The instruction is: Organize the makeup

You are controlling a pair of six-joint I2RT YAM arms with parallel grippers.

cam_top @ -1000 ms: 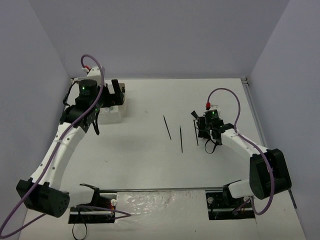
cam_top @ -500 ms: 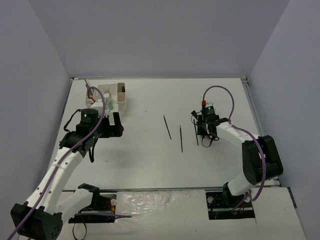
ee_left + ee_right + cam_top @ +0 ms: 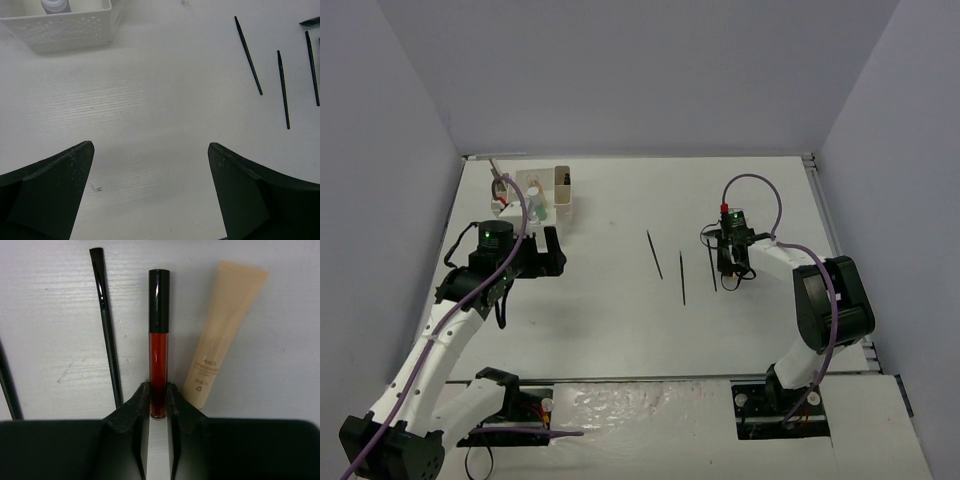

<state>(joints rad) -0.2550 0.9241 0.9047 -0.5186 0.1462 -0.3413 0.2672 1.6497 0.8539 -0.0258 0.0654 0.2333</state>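
Observation:
In the right wrist view my right gripper [image 3: 159,390] is shut on the lower end of a red tube [image 3: 159,340] with a black cap, lying on the table. A tan tube [image 3: 225,335] lies just right of it and a thin black brush [image 3: 107,325] just left. From above, the right gripper [image 3: 728,262] sits right of three thin black pencils [image 3: 654,254] [image 3: 682,278] [image 3: 713,268]. My left gripper [image 3: 552,252] is open and empty, hovering in front of the white compartmented box [image 3: 561,203]. The left wrist view shows its fingers wide apart [image 3: 150,150] over bare table.
The box's perforated wall [image 3: 70,27] stands at the far left, with a capped bottle [image 3: 54,5] inside. Black pencils [image 3: 248,55] [image 3: 283,87] lie to the left gripper's far right. Grey walls enclose the table on three sides.
My left arm has drawn back from over the box toward the near side, staying open. My right gripper has closed its fingers onto the red tube.

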